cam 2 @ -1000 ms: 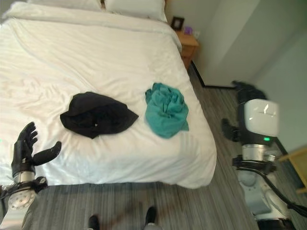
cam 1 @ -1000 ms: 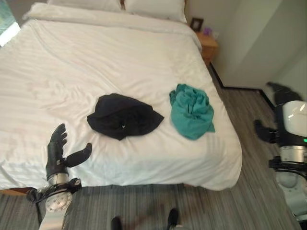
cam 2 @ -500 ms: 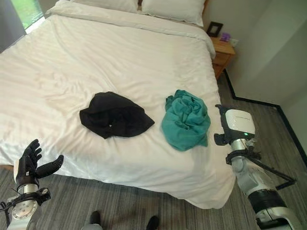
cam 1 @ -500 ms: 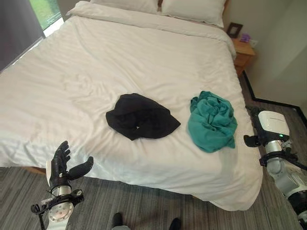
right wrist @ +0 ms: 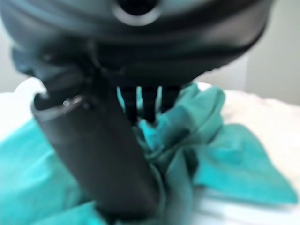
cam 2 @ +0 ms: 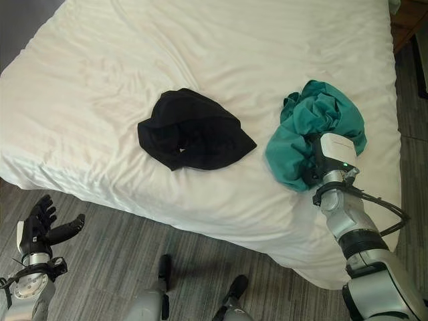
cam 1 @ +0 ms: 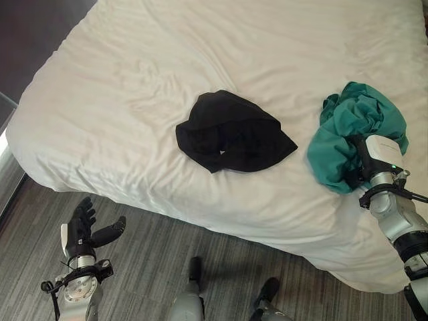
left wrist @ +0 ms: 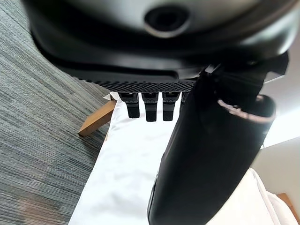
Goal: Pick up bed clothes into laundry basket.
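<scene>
A crumpled teal garment (cam 1: 364, 120) lies near the right edge of the white bed (cam 1: 134, 100). My right hand (cam 2: 311, 168) is pushed into its near side. In the right wrist view the fingers (right wrist: 142, 102) run straight into the teal folds (right wrist: 206, 122) and the thumb (right wrist: 93, 154) lies on the cloth. A black garment (cam 1: 231, 130) lies flat in the middle of the bed, untouched. Over the floor in front of the bed's near left edge, my left hand (cam 1: 81, 231) is held up, open and holding nothing.
Grey striped floor (cam 1: 140, 267) runs along the bed's near edge. A wooden bed leg (left wrist: 96, 119) shows under the hanging sheet. A wooden nightstand corner (cam 2: 409, 17) stands at the far right. A dark curtain (cam 1: 33, 27) is at the far left.
The camera has swung down and left over the bed. My right hand has gone from beside the bed's edge into the teal garment. The left hand stays open.
</scene>
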`<state>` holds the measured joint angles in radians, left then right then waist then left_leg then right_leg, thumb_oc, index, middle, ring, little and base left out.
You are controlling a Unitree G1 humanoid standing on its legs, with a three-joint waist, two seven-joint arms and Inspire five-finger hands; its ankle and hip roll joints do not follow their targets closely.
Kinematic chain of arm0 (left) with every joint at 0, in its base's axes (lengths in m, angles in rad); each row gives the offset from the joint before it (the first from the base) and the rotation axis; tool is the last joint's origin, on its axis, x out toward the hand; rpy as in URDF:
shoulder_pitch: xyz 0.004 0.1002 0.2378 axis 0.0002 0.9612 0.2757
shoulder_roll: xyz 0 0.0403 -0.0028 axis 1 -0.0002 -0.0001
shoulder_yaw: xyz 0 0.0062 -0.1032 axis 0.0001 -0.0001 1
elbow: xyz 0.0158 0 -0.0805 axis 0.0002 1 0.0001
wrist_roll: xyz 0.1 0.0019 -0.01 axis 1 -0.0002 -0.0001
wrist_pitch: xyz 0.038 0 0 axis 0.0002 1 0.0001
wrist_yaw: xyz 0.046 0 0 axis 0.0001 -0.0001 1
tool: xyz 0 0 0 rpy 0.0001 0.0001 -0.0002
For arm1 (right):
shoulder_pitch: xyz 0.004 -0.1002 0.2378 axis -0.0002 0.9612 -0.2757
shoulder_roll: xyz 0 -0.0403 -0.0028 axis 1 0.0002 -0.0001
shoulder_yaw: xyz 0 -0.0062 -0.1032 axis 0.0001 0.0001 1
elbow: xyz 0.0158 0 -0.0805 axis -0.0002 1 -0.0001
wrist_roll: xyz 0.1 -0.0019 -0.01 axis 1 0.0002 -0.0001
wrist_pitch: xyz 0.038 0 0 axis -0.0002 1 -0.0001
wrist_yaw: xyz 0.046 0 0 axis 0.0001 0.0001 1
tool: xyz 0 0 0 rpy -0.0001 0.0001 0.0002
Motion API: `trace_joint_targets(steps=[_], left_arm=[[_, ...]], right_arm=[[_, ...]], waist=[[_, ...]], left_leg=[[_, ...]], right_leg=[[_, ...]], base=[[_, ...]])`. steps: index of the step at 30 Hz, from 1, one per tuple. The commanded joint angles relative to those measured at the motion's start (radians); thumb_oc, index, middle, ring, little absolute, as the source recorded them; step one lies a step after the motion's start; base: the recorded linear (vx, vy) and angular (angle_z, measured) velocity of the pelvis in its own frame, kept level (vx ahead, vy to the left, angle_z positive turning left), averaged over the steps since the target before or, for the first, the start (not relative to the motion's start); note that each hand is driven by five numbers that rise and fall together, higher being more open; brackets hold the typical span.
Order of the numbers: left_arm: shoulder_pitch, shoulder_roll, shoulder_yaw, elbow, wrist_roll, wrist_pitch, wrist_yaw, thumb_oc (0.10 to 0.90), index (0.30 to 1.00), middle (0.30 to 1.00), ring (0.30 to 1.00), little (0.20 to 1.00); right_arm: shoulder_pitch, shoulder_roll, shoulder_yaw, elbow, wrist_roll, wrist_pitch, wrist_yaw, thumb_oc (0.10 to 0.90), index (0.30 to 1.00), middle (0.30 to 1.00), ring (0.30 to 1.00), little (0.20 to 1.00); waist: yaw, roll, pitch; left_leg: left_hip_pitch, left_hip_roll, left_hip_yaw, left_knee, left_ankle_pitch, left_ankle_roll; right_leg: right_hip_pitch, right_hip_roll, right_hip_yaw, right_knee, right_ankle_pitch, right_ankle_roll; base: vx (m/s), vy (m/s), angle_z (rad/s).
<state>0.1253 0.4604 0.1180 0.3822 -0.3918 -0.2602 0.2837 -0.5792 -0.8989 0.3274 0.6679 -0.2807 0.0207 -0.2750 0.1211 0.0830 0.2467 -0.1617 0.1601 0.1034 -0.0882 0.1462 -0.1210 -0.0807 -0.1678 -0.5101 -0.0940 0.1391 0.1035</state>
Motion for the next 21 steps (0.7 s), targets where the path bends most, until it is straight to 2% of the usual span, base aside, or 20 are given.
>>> trace_joint_targets(steps=[1, 2, 5, 6, 7, 8, 9, 10, 11, 12, 13, 14, 15, 16, 17, 18, 19, 20, 21], left_arm=[[-0.099, 0.156, 0.067, -0.076, 0.039, -0.104, 0.015, 0.800, 0.900, 0.900, 0.900, 0.900], [-0.115, 0.195, 0.073, -0.096, 0.076, -0.103, 0.021, 0.800, 0.900, 0.900, 0.900, 0.900], [-0.169, 0.321, 0.080, -0.140, 0.191, -0.088, 0.047, 0.800, 0.900, 0.900, 0.900, 0.900], [-0.193, 0.392, 0.110, -0.186, 0.218, -0.078, 0.060, 0.800, 0.900, 0.900, 0.900, 0.900], [-0.193, 0.393, 0.108, -0.188, 0.218, -0.076, 0.060, 0.800, 0.900, 0.900, 0.900, 0.900], [-0.205, 0.429, 0.127, -0.191, 0.258, -0.051, 0.084, 0.800, 0.900, 0.900, 0.900, 0.900], [-0.206, 0.430, 0.125, -0.192, 0.259, -0.050, 0.084, 0.800, 0.900, 0.900, 0.900, 0.900], [-0.239, 0.458, 0.126, -0.143, 0.325, 0.003, 0.098, 0.800, 0.900, 0.900, 0.900, 0.900], [-0.283, 0.470, 0.101, -0.099, 0.340, 0.019, 0.106, 0.800, 0.900, 0.900, 0.900, 0.900], [-0.287, 0.471, 0.096, -0.098, 0.339, 0.018, 0.106, 0.800, 0.900, 0.900, 0.900, 0.900], [-0.317, 0.470, 0.084, -0.046, 0.353, 0.036, 0.120, 0.800, 0.900, 0.900, 0.900, 0.900], [-0.358, 0.484, 0.079, 0.010, 0.410, 0.066, 0.126, 0.800, 0.900, 0.900, 0.900, 0.900], [-0.363, 0.486, 0.074, 0.010, 0.410, 0.066, 0.126, 0.800, 0.900, 0.900, 0.900, 0.900], [-0.366, 0.475, 0.080, 0.033, 0.425, 0.083, 0.124, 0.800, 0.900, 0.900, 0.900, 0.900], [-0.355, 0.457, 0.093, 0.048, 0.486, 0.113, 0.133, 0.800, 0.900, 0.900, 0.900, 0.900], [-0.357, 0.457, 0.089, 0.047, 0.487, 0.114, 0.133, 0.800, 0.900, 0.900, 0.900, 0.900], [-0.346, 0.457, 0.091, 0.062, 0.545, 0.140, 0.135, 0.800, 0.900, 0.900, 0.900, 0.900], [-0.363, 0.461, 0.098, 0.118, 0.627, 0.192, 0.159, 0.800, 0.900, 0.900, 0.900, 0.900], [-0.375, 0.468, 0.098, 0.135, 0.667, 0.221, 0.157, 0.800, 0.900, 0.900, 0.900, 0.900]], right_arm=[[-0.085, -0.126, 0.001, -0.206, 0.059, -0.074, -0.034, 0.400, 0.300, 0.300, 0.300, 0.300], [-0.092, -0.172, -0.016, -0.257, 0.075, -0.092, -0.039, 0.400, 0.300, 0.300, 0.300, 0.300], [-0.067, -0.287, -0.090, -0.370, 0.140, -0.143, -0.051, 0.400, 0.300, 0.300, 0.300, 0.300], [-0.036, -0.354, -0.165, -0.439, 0.197, -0.173, -0.054, 0.400, 0.300, 0.300, 0.300, 0.300], [-0.025, -0.354, -0.175, -0.444, 0.197, -0.172, -0.053, 0.400, 0.300, 0.300, 0.300, 0.300], [0.018, -0.385, -0.246, -0.509, 0.241, -0.204, -0.072, 0.400, 0.300, 0.300, 0.300, 0.300], [0.028, -0.385, -0.256, -0.512, 0.241, -0.203, -0.072, 0.400, 0.300, 0.300, 0.300, 0.300], [0.101, -0.367, -0.363, -0.551, 0.344, -0.244, -0.072, 0.400, 0.300, 0.300, 0.300, 0.300], [0.162, -0.337, -0.447, -0.575, 0.420, -0.261, -0.066, 0.400, 0.300, 0.300, 0.300, 0.300], [0.172, -0.337, -0.457, -0.578, 0.420, -0.261, -0.066, 0.400, 0.300, 0.300, 0.300, 0.300], [0.186, -0.311, -0.487, -0.579, 0.477, -0.285, -0.073, 0.400, 0.300, 0.300, 0.300, 0.300], [0.263, -0.258, -0.564, -0.597, 0.474, -0.303, -0.072, 0.400, 0.300, 0.300, 0.300, 0.300], [0.276, -0.253, -0.577, -0.603, 0.473, -0.302, -0.071, 0.400, 0.300, 0.300, 0.300, 0.300], [0.338, -0.208, -0.613, -0.600, 0.454, -0.295, -0.070, 0.400, 0.300, 0.300, 0.300, 0.300], [0.468, -0.128, -0.698, -0.577, 0.398, -0.265, -0.068, 0.400, 0.300, 0.300, 0.300, 0.300], [0.477, -0.124, -0.705, -0.582, 0.396, -0.264, -0.069, 0.400, 0.300, 0.300, 0.300, 0.300], [0.571, -0.096, -0.758, -0.557, 0.344, -0.248, -0.088, 0.400, 0.300, 0.300, 0.300, 0.300], [0.674, -0.044, -0.801, -0.498, 0.268, -0.198, -0.072, 0.400, 0.300, 0.300, 0.300, 0.300], [0.724, -0.010, -0.834, -0.462, 0.255, -0.177, -0.082, 0.400, 0.300, 0.300, 0.300, 0.300]], waist=[[0.005, -0.044, -0.039], [-0.011, -0.052, -0.041], [-0.052, -0.076, -0.064], [-0.080, -0.087, -0.084], [-0.075, -0.088, -0.083], [-0.117, -0.094, -0.110], [-0.112, -0.095, -0.110], [-0.167, -0.088, -0.134], [-0.175, -0.087, -0.130], [-0.171, -0.088, -0.129], [-0.198, -0.086, -0.126], [-0.211, -0.089, -0.107], [-0.207, -0.091, -0.108], [-0.212, -0.092, -0.107], [-0.209, -0.096, -0.111], [-0.206, -0.098, -0.113], [-0.213, -0.094, -0.109], [-0.248, -0.086, -0.119], [-0.263, -0.082, -0.129]], left_leg=[[0.075, 0.078, 0.120, 0.001, -0.022, -0.111], [0.085, 0.084, 0.136, 0.001, -0.005, -0.103], [0.136, 0.100, 0.162, 0.001, -0.015, -0.100], [0.170, 0.117, 0.187, 0.001, -0.014, -0.104], [0.172, 0.117, 0.189, 0.001, -0.014, -0.104], [0.212, 0.134, 0.232, 0.001, -0.014, -0.107], [0.214, 0.134, 0.235, 0.001, -0.015, -0.107], [0.261, 0.151, 0.288, 0.001, 0.000, -0.109], [0.282, 0.158, 0.303, 0.018, 0.013, -0.108], [0.283, 0.158, 0.304, 0.017, 0.013, -0.108], [0.285, 0.163, 0.305, 0.063, 0.004, -0.105], [0.266, 0.161, 0.250, 0.159, -0.003, -0.102], [0.262, 0.161, 0.249, 0.161, -0.001, -0.101], [0.256, 0.141, 0.202, 0.157, -0.036, -0.086], [0.235, 0.084, 0.083, 0.107, -0.119, -0.057], [0.231, 0.081, 0.083, 0.106, -0.116, -0.054], [0.211, 0.062, 0.036, 0.087, -0.119, -0.046], [0.240, 0.061, 0.052, 0.040, -0.136, -0.045], [0.257, 0.060, 0.068, 0.030, -0.132, -0.040]], right_leg=[[0.132, -0.044, 0.084, 0.007, -0.181, 0.068], [0.132, -0.037, 0.086, 0.007, -0.162, 0.061], [0.151, -0.022, 0.126, 0.007, -0.162, 0.059], [0.154, -0.012, 0.155, 0.007, -0.161, 0.061], [0.154, -0.011, 0.157, 0.007, -0.161, 0.060], [0.151, -0.003, 0.193, 0.007, -0.158, 0.063], [0.151, -0.002, 0.196, 0.007, -0.158, 0.063], [0.146, 0.015, 0.240, 0.007, -0.162, 0.063], [0.150, 0.026, 0.262, 0.007, -0.166, 0.059], [0.151, 0.026, 0.262, 0.007, -0.166, 0.059], [0.150, 0.032, 0.285, 0.007, -0.168, 0.056], [0.155, 0.042, 0.325, 0.007, -0.161, 0.048], [0.152, 0.042, 0.325, 0.007, -0.157, 0.047], [0.151, 0.037, 0.341, 0.007, -0.158, 0.051], [0.154, 0.027, 0.379, 0.007, -0.154, 0.057], [0.151, 0.024, 0.379, 0.007, -0.151, 0.057], [0.159, 0.027, 0.393, 0.007, -0.151, 0.056], [0.165, 0.034, 0.423, 0.007, -0.164, 0.063], [0.162, 0.032, 0.436, 0.007, -0.162, 0.066]], base=[[-0.07, -0.055, -0.03], [-0.06, -0.046, -0.07], [-0.01, -0.050, -0.25], [0.00, -0.044, -0.43], [0.01, -0.029, -0.60], [0.02, -0.005, -0.72], [0.06, 0.000, -0.88], [0.06, -0.011, -0.89], [0.06, -0.012, -0.59], [0.03, -0.024, -0.72], [0.05, -0.012, -0.80], [0.04, -0.013, -0.90], [0.06, 0.023, -0.85], [0.11, 0.088, -1.16], [0.11, 0.093, -1.09], [0.12, 0.092, -0.93], [0.12, 0.103, -0.72], [0.19, 0.155, -0.96], [0.14, 0.127, -0.93]])
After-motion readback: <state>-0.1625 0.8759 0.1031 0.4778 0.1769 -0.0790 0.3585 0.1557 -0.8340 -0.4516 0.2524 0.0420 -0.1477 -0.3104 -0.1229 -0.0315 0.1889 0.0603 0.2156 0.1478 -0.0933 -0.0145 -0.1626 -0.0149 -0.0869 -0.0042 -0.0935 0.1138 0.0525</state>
